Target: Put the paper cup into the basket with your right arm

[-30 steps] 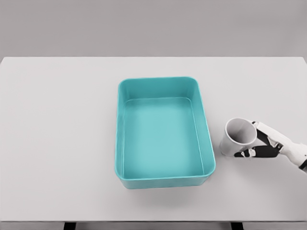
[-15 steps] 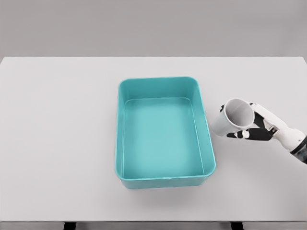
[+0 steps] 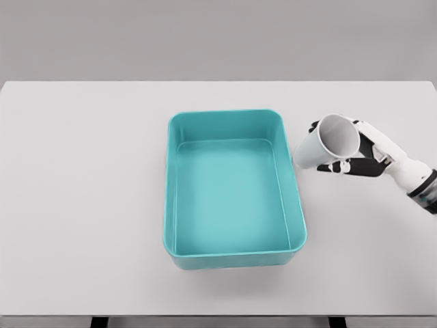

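White paper cup [image 3: 322, 145] tilted on its side, open mouth facing toward the camera and right, base pointing to the basket. Held just beside the right wall of the teal basket [image 3: 294, 205], outside it, above the bench [image 3: 89, 191]. Right robot hand [image 3: 356, 156] clamped on the cup, dark fingers [image 3: 341, 167] wrapped under its rim. Basket standing in the middle of the white bench.

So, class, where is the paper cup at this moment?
In the head view, the paper cup is tilted in the right hand, just right of the teal basket, not inside it.
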Controlling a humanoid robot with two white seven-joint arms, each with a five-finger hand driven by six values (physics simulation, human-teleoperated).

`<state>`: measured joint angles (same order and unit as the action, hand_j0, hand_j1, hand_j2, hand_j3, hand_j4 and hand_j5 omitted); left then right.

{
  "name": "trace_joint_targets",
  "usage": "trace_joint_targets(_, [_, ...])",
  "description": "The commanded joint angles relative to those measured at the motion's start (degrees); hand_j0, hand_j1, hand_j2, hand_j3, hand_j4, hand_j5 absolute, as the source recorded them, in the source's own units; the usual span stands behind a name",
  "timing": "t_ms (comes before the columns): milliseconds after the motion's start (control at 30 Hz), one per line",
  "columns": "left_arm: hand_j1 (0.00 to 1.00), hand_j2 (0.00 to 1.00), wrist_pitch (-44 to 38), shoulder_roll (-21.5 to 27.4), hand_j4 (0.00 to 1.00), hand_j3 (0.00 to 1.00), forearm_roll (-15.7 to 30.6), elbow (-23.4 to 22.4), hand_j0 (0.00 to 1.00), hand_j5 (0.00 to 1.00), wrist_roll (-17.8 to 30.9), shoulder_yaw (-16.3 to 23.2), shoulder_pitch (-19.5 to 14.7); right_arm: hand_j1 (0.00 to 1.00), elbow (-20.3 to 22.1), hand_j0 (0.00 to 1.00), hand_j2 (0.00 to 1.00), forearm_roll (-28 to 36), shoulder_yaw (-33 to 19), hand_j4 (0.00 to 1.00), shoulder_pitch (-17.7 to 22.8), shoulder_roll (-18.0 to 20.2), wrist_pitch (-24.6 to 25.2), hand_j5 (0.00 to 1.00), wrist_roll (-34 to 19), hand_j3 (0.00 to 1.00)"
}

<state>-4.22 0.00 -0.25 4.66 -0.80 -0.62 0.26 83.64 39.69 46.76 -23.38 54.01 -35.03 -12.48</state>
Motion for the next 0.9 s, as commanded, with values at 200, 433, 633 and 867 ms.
trace_joint_targets(200, [1.0, 1.0, 0.0, 0.0, 1.0, 1.0, 0.0, 0.0, 1.0, 1.0, 0.0, 0.0, 0.0, 0.65, 0.0, 0.65, 0.65, 0.0, -0.4, 0.65, -2.4, -3.0, 0.0, 0.65, -0.1, 0.65])
trace_joint_targets(433, [1.0, 1.0, 0.0, 0.0, 1.0, 1.0, 0.0, 0.0, 1.0, 1.0, 0.0, 0.0, 0.0, 0.66, 0.0, 0.66, 0.66, -3.3, -0.3, 0.66, -4.3, -6.4, 0.0, 0.66, -0.2, 0.66])
trace_joint_targets(633, [1.0, 1.0, 0.0, 0.0, 1.0, 1.0, 0.0, 0.0, 1.0, 1.0, 0.0, 0.0, 0.0, 0.67, -0.1, 0.67, 0.67, -10.1, 0.1, 0.67, -7.6, -8.0, 0.0, 0.67, -0.2, 0.67])
trace_joint_targets(867, [1.0, 1.0, 0.1, 0.0, 1.0, 1.0, 0.0, 0.0, 1.0, 1.0, 0.0, 0.0, 0.0, 0.67, -0.8, 0.67, 0.67, -19.6, 0.9, 0.67, -12.4, -10.0, 0.0, 0.67, -0.1, 0.67])
